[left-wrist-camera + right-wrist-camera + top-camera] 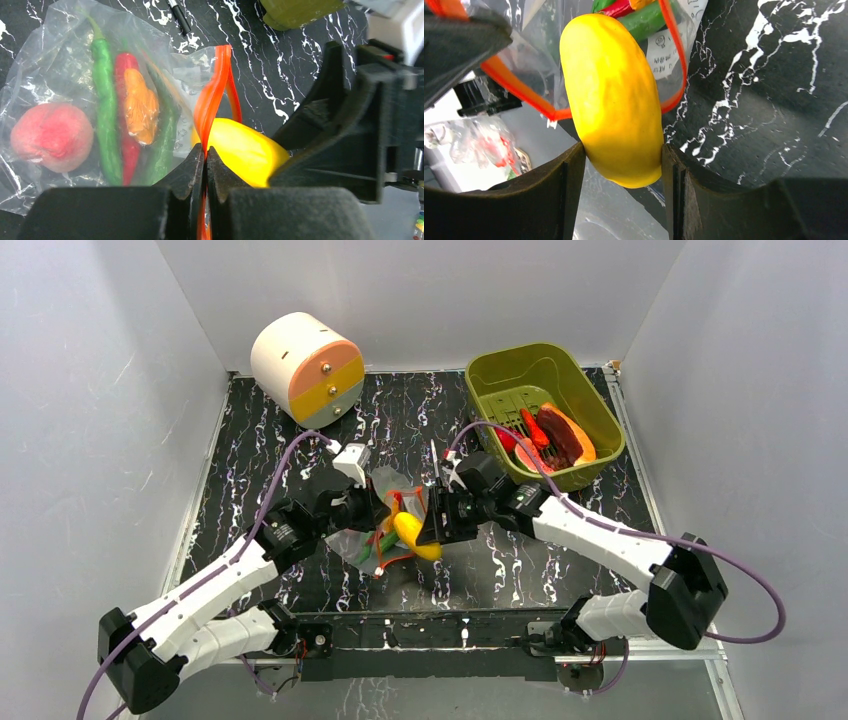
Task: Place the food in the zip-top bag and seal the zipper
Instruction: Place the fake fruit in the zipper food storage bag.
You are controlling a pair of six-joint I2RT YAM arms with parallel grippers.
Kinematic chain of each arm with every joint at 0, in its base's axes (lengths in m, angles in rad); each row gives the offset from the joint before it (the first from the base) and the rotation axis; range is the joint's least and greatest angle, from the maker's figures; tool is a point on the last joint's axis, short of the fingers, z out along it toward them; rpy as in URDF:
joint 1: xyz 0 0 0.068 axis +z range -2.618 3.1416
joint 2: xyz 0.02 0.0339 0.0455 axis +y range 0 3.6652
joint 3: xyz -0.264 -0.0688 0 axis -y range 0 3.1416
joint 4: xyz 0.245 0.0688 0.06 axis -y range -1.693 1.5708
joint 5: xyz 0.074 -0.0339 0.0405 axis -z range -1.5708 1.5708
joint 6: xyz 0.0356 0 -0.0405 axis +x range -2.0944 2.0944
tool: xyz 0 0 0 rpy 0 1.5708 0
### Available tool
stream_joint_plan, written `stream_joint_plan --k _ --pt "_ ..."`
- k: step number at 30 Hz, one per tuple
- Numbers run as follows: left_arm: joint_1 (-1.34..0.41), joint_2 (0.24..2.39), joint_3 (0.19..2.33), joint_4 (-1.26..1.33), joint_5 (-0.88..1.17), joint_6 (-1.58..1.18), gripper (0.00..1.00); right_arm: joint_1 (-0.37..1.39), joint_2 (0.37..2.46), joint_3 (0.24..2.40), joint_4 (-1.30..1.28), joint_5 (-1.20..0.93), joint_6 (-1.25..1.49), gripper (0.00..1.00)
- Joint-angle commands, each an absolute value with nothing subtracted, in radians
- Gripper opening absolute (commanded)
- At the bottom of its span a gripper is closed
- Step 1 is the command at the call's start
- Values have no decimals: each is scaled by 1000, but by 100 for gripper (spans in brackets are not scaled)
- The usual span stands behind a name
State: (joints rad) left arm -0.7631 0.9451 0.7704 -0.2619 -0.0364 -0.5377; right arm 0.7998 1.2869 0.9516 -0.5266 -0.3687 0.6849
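Yellow fruit [614, 95] sits clamped inside the right claw [622, 157].

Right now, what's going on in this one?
The left gripper is shut on the zipper, holding the zip-top bag open at its mouth. The right gripper grips a yellow piece at that mouth; it is not fully inside. A peach, green pepper, red chili and orange piece already lie in the bag. The zipper is unsealed, and more food sits in the olive-green tub.
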Motion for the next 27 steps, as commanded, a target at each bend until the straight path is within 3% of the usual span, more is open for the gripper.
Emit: stream_joint_plan --k 1,16,27 --pt "-765 925 800 -267 9 -543 0 823 1330 963 -379 -358 803 24" --pt "-766 911 785 -163 113 -690 0 843 1349 867 -97 -209 1111 24" --pt "-766 880 739 -49 121 -781 0 849 1331 810 -26 -52 1214 25"
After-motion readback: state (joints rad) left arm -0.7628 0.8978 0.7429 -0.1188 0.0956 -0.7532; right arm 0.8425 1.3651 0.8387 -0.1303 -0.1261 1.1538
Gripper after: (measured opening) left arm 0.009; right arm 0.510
